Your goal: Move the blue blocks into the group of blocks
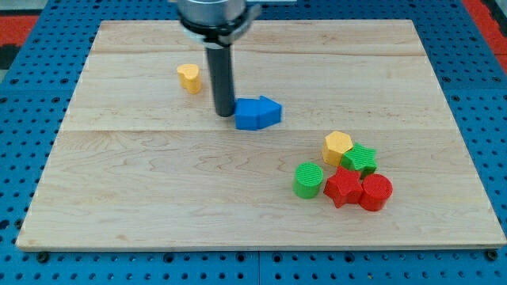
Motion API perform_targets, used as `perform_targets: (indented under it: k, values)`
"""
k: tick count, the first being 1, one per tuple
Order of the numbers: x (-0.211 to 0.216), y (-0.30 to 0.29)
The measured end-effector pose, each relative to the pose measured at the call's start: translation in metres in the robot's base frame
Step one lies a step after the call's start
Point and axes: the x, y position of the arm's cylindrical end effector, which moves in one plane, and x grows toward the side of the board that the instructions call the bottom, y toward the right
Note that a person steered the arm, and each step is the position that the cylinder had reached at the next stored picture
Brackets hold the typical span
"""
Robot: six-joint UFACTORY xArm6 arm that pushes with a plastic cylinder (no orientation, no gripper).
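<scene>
The blue blocks (258, 112) sit touching my tip (225, 115) at its three o'clock; no pincer shows, state untellable.

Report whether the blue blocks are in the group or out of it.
Out. The blue blocks sit mid-board beside my tip, well apart from the group at the view's lower right.

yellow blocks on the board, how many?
2. One yellow block sits alone at the view's upper left, left of my tip. The other, a yellow hexagon, tops the group at lower right. None looks hidden.
</scene>
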Motion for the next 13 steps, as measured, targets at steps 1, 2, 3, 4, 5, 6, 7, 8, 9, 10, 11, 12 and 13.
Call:
perform_targets:
  k: [1,2,3,4,5,6,7,8,9,10,11,12,13]
  values:
    - [0.0,0.021]
    - [-0.008,0.061]
    - [0.002,0.101]
    - [-0.012,0.152]
    - [-0.007,0.174]
    - [0.021,0.16]
    - [0.049,0.157]
    - [0.051,0.175]
    - [0.019,0.189]
    - [-0.007,0.199]
    - [-0.045,0.115]
    - [0.021,0.079]
    - [0.037,0.105]
